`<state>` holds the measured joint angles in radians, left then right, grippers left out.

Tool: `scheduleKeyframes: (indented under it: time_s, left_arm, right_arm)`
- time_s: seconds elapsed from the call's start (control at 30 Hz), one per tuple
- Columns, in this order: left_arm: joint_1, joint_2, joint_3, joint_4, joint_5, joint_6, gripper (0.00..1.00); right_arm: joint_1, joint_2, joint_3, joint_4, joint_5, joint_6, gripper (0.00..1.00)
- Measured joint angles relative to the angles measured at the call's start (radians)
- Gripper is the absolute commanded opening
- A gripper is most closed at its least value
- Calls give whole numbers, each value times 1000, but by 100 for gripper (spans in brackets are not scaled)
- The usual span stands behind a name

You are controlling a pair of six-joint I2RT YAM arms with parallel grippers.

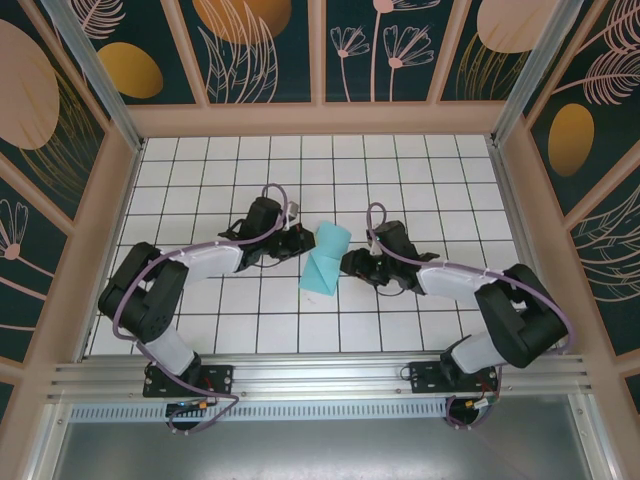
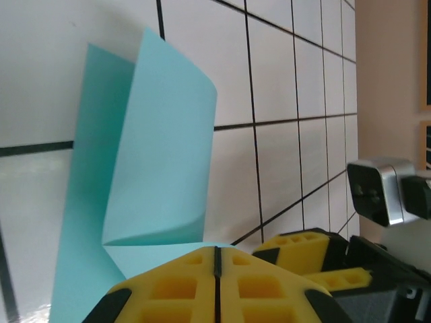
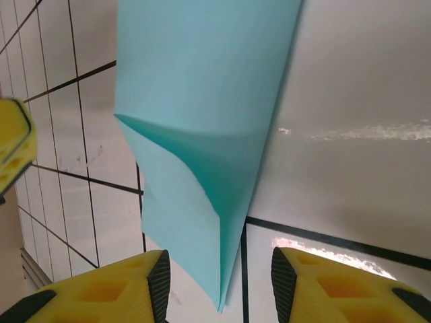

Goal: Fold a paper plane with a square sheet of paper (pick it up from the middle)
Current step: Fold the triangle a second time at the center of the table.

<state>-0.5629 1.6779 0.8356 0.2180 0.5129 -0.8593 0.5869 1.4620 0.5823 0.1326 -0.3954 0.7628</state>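
Note:
The square sheet of paper (image 1: 325, 258) is turquoise-blue and folded into a creased shape with one flap lifting, at the table's middle. In the left wrist view the sheet (image 2: 158, 155) rises just ahead of my left gripper (image 2: 217, 259), whose yellow fingers are pressed together. The sheet's lower flap runs behind their tips, and I cannot tell if it is pinched. In the right wrist view my right gripper (image 3: 221, 272) stands open, with the sheet's pointed corner (image 3: 222, 296) between the fingers and touching neither. From above, the left gripper (image 1: 304, 243) and right gripper (image 1: 348, 264) flank the sheet.
The white gridded table (image 1: 320, 170) is walled by wooden rails and patterned panels. An aluminium rail (image 1: 320, 375) runs along the near edge at the arm bases. The right gripper's yellow fingers (image 2: 316, 259) sit close beside the left one's.

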Motion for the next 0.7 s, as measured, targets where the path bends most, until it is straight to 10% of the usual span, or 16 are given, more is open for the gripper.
scheduleKeyframes:
  time_s: [0.7]
  left_arm:
    - [-23, 184, 49, -43, -24, 22, 4]
  right_arm:
    - [17, 149, 25, 116, -26, 63, 45]
